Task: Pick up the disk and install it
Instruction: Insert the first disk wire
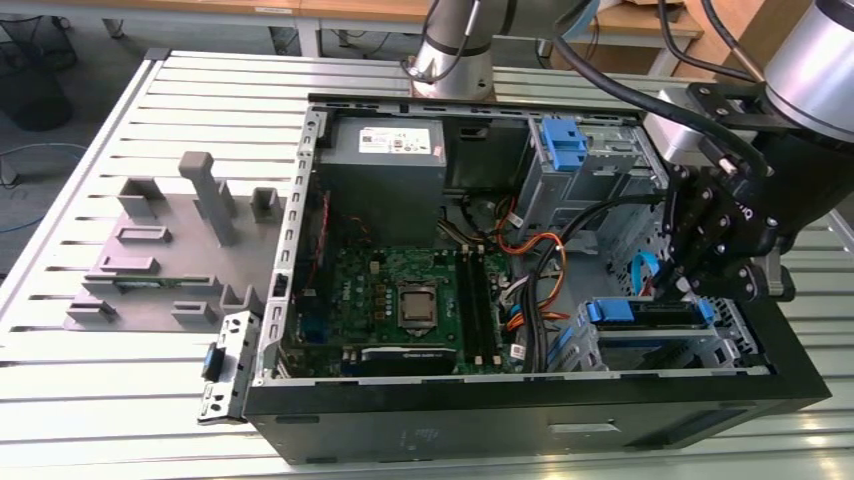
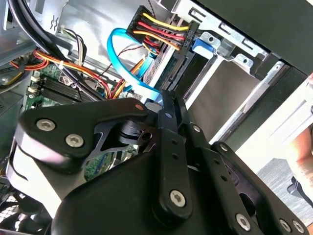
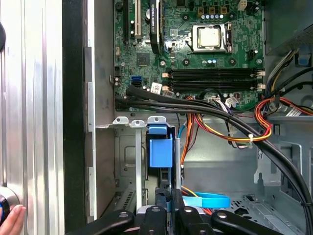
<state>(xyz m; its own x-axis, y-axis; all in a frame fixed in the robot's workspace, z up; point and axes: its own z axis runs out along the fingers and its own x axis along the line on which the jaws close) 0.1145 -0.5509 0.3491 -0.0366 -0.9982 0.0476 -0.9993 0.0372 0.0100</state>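
Note:
The disk [image 1: 641,312], in its bright blue carrier, stands on edge in the metal drive cage [image 1: 727,345] at the corner of the open computer case on the exterior view's right. In the first wrist view the disk [image 3: 160,149] shows end-on in a cage slot. My gripper [image 1: 694,290] hangs straight over that end of the cage. Its black fingers [image 3: 164,191] are drawn together at the disk's near end. Whether they pinch it is hidden. The second wrist view has the gripper [image 2: 171,105] just above a blue flat cable [image 2: 120,58].
The case holds a motherboard [image 1: 407,300], a grey power supply box [image 1: 387,140], an upright blue latch [image 1: 563,140] and thick cable bundles [image 3: 220,122] beside the cage. A grey fixture block [image 1: 174,240] lies on the slatted table. A person's hand [image 3: 11,220] is near the case edge.

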